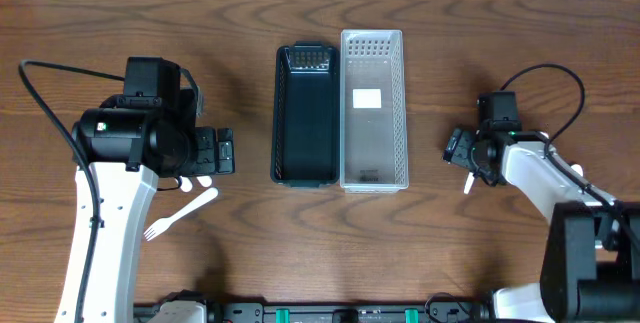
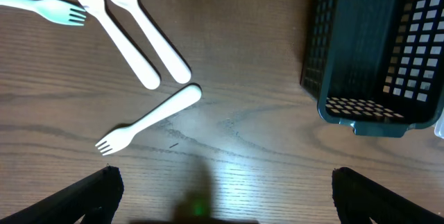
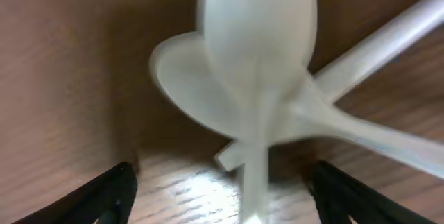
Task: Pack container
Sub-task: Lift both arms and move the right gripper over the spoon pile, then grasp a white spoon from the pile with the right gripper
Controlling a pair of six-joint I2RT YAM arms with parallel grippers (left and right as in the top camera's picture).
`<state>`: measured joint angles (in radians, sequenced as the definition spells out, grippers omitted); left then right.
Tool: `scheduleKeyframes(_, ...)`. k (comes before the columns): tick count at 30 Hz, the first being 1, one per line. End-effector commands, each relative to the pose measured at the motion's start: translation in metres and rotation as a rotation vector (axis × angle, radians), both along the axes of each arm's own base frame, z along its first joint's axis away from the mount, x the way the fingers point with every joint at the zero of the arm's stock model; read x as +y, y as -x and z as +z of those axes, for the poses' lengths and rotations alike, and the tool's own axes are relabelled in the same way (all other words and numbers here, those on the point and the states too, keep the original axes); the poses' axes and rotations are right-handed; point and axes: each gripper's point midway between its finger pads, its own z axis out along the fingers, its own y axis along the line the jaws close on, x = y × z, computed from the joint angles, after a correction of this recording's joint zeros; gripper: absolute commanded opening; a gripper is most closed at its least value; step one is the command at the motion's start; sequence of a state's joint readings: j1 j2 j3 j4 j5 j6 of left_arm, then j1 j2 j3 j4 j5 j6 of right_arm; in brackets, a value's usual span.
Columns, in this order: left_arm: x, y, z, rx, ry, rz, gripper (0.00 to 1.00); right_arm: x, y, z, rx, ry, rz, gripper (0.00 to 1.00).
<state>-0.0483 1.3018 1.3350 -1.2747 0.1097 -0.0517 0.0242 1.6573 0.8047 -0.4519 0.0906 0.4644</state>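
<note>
Left gripper (image 2: 225,177): jaws spread wide, nothing held, hanging over bare table (image 2: 263,134). In its wrist view a white fork (image 2: 149,118) lies just ahead toward 11 o'clock, with its tines pointing to 8. Beyond it a spoon (image 2: 148,30) and a second fork (image 2: 118,40) lie side by side, close enough that I cannot tell whether they touch. A third fork (image 2: 43,7) sits at the 10 o'clock edge. One end of the black basket (image 2: 374,50) shows at 1 o'clock. Right gripper (image 3: 222,170): view blurred and very close, fingers (image 3: 104,196) well apart at the lower corners. Overlapping white spoons (image 3: 257,44) fill the frame, and one handle runs down between the fingers. I see neither finger touching it, so I log this gripper as spread and holding nothing. Overhead, with 12 o'clock at the far edge: the black basket and a clear basket (image 1: 375,143) stand touching at table centre, long sides running 12 to 6. The black one is on the left arm's side, and both grippers are well apart from the pair.
</note>
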Motion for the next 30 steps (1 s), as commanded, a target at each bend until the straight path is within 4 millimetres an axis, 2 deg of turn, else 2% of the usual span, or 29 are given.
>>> scheduleKeyframes(1,-0.001,-0.003,0.006,-0.02,0.009,-0.005,0.98,0.006,0.019,-0.025,0.095,-0.043,-0.006,0.82)
scheduleKeyframes(6,-0.001,-0.003,0.006,-0.02,0.009,-0.004,0.98,0.006,0.025,-0.035,0.134,-0.045,-0.005,0.82)
scheduleKeyframes(12,-0.001,-0.003,0.006,-0.02,0.008,-0.005,0.98,0.006,0.027,-0.037,0.143,-0.045,-0.005,0.79)
scheduleKeyframes(13,-0.001,-0.003,0.006,-0.02,0.008,-0.005,0.98,0.006,0.028,-0.037,0.147,-0.045,-0.005,0.76)
scheduleKeyframes(17,-0.001,-0.003,0.006,-0.02,0.008,-0.005,0.98,0.007,0.033,-0.038,0.169,-0.048,-0.008,0.54)
scheduleKeyframes(23,-0.001,-0.002,0.006,-0.016,0.008,-0.005,0.98,0.007,0.037,-0.038,0.185,-0.048,-0.009,0.32)
scheduleKeyframes(30,-0.001,-0.002,0.006,-0.016,0.008,-0.005,0.98,0.007,0.037,-0.038,0.187,-0.048,-0.009,0.16)
